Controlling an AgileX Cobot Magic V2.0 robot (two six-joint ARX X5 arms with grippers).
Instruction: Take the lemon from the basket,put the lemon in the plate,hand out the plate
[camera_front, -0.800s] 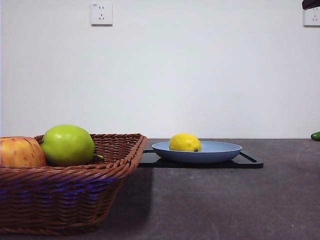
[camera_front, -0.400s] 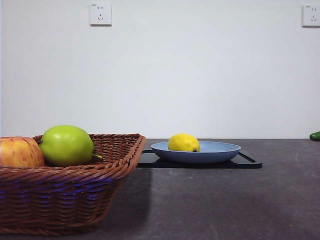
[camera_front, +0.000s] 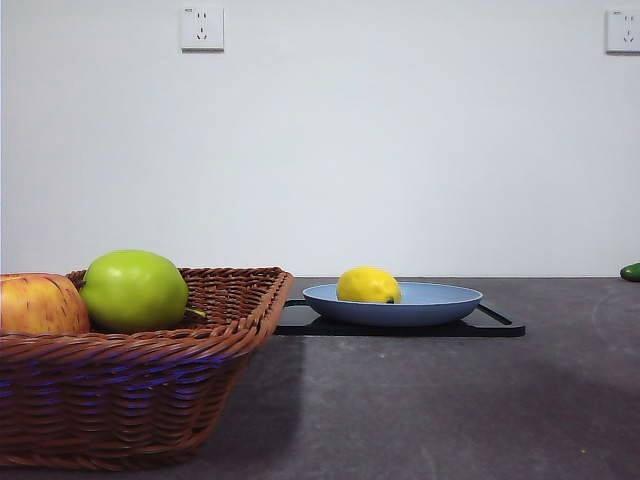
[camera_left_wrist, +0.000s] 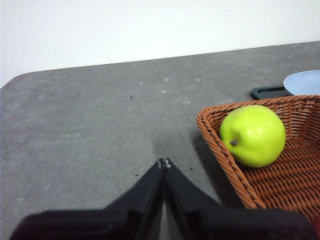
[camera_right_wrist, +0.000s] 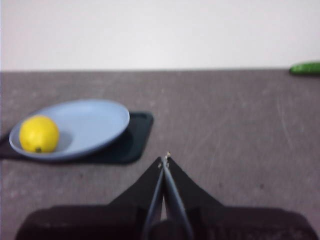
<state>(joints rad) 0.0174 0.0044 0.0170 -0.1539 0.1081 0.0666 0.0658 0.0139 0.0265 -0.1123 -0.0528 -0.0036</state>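
The yellow lemon (camera_front: 368, 285) lies in the light-blue plate (camera_front: 440, 300), at its left side; both also show in the right wrist view, lemon (camera_right_wrist: 38, 133) and plate (camera_right_wrist: 95, 122). The brown wicker basket (camera_front: 150, 390) stands at the near left. My left gripper (camera_left_wrist: 164, 162) is shut and empty over the bare table beside the basket's rim (camera_left_wrist: 220, 155). My right gripper (camera_right_wrist: 164, 160) is shut and empty, apart from the plate, over bare table. Neither gripper shows in the front view.
The plate rests on a flat black tray (camera_front: 495, 322). A green apple (camera_front: 135, 290) and a reddish-yellow apple (camera_front: 40, 305) lie in the basket. A dark green vegetable (camera_front: 631, 271) lies at the far right edge of the table.
A dark arm tip at the top right corner has left the front view. The lemon, plate and basket have not moved.
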